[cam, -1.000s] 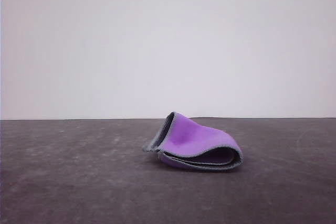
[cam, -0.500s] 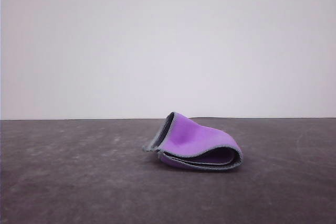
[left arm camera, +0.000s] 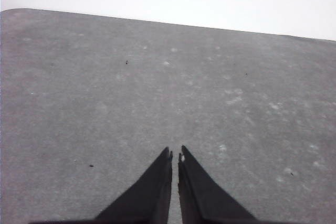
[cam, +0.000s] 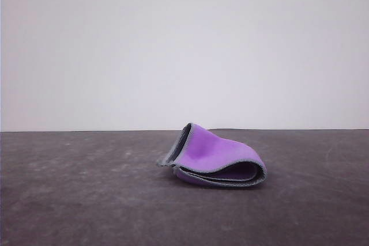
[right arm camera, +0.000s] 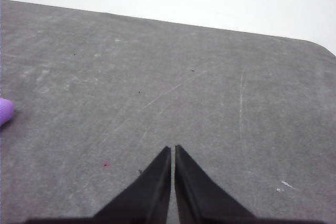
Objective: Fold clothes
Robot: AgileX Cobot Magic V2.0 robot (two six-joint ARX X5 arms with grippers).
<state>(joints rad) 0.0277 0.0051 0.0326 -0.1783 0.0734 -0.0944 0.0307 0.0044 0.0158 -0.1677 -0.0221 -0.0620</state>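
Note:
The clothes lie folded in a loose bundle on the dark grey table, a little right of centre in the front view. The purple face is outward and light grey stitched edging runs along the layered front edge. A small purple tip of the clothes shows at the edge of the right wrist view. My left gripper hangs shut above bare table with nothing between its black fingers. My right gripper is also shut and empty, well apart from the purple tip.
The dark grey table surface is scuffed and speckled, with its far edge against a plain white wall. A rounded table corner shows in the right wrist view.

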